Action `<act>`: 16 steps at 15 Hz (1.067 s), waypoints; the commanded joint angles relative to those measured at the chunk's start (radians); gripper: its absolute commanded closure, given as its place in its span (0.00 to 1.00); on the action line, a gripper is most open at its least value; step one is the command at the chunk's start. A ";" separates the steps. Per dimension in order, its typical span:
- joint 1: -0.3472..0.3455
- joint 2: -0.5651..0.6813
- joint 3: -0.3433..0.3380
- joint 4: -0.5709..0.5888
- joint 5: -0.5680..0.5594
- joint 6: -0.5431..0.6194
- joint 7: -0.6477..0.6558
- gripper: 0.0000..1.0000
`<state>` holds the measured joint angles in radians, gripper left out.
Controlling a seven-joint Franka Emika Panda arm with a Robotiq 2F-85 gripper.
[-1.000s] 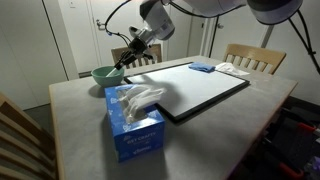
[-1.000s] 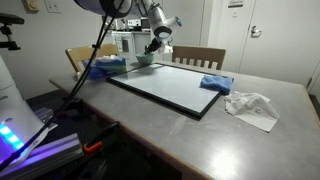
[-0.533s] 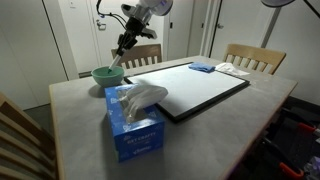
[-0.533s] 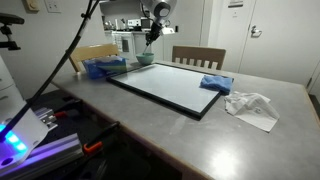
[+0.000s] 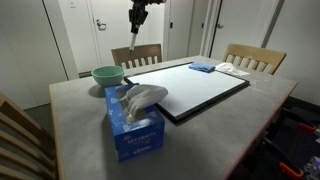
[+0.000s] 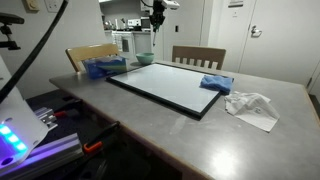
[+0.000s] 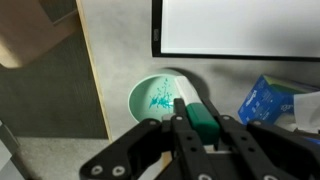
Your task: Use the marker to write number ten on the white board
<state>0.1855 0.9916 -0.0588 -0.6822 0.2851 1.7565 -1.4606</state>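
In the wrist view my gripper is shut on the marker, a pale stick with a green end held between the fingers. It hangs high over the green bowl, well clear of it. The white board with its thin black frame lies flat on the table beyond the bowl, and is seen in both exterior views. There the gripper is far above the table's far corner, and the marker shows as a small pale stick below it.
The green bowl stands beside the board's corner. A blue tissue box sits near the table edge. A blue cloth pad lies on the board, with crumpled white tissue beside it. Wooden chairs surround the table.
The arm has risen steeply from just above the green bowl to high over the table, with the gripper staying shut on the marker.
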 commanded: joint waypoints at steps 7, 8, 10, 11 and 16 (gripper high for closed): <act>0.018 -0.134 -0.135 -0.183 -0.093 -0.120 0.223 0.95; 0.023 -0.140 -0.145 -0.216 -0.097 -0.084 0.239 0.95; 0.041 -0.153 -0.173 -0.289 -0.115 -0.019 0.272 0.95; 0.051 -0.166 -0.189 -0.336 -0.124 0.009 0.296 0.95; 0.096 -0.233 -0.230 -0.547 -0.124 0.110 0.395 0.95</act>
<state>0.2391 0.8636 -0.2636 -1.0309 0.1756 1.7917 -1.1150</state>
